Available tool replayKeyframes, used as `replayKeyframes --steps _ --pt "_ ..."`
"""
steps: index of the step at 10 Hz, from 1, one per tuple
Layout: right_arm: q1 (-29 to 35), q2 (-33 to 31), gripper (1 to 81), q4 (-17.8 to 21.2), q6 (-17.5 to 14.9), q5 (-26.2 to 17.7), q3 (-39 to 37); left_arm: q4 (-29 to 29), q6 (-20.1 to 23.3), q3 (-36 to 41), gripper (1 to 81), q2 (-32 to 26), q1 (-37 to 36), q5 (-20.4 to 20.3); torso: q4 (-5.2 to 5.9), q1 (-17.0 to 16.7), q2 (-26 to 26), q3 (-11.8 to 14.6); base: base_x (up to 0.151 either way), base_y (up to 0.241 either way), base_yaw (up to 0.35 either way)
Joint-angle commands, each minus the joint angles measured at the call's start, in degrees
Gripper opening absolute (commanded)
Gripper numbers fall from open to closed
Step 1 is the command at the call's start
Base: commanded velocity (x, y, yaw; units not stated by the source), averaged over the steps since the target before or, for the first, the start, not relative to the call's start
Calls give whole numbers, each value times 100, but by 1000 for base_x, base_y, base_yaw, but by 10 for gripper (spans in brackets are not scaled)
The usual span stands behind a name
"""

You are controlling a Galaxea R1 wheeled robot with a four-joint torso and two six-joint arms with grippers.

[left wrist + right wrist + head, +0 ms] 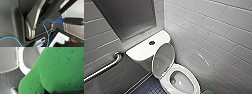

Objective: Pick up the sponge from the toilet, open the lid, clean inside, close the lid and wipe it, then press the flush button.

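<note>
The white toilet stands in the corner with its oval lid raised and leaning back against the cistern. The bowl is uncovered. The round dark flush button sits on top of the cistern. A corner of the bright green sponge shows at the lower right, just beside the bowl's rim. In the right wrist view the sponge looms close, held in my shut right gripper above the bowl. The left wrist view looks at my own body and a blue cable.
A metal grab bar runs along the left wall below a framed recess. A white tiled wall stands close on the toilet's right. Dark floor tiles lie to the bowl's left.
</note>
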Motion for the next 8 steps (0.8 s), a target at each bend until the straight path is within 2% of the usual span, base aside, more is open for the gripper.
replayKeyframes --steps 1,4,6,8 --pt "1183 145 10 -23 41 -663 -4 42 47 107 811 -2 137 225 0 0 0 0 0 0 0" --pt "1914 1300 10 -23 356 -1355 -792 42 47 89 811 16 137 225 0 0 0 0 0 0 0" --pt "2380 2118 10 -23 453 -1901 -1407 34 47 54 811 34 137 225 0 0 0 0 0 0 0" --pt "2741 2896 10 -93 577 -2228 -2026 34 47 36 811 42 137 225 0 0 0 0 0 0 0"
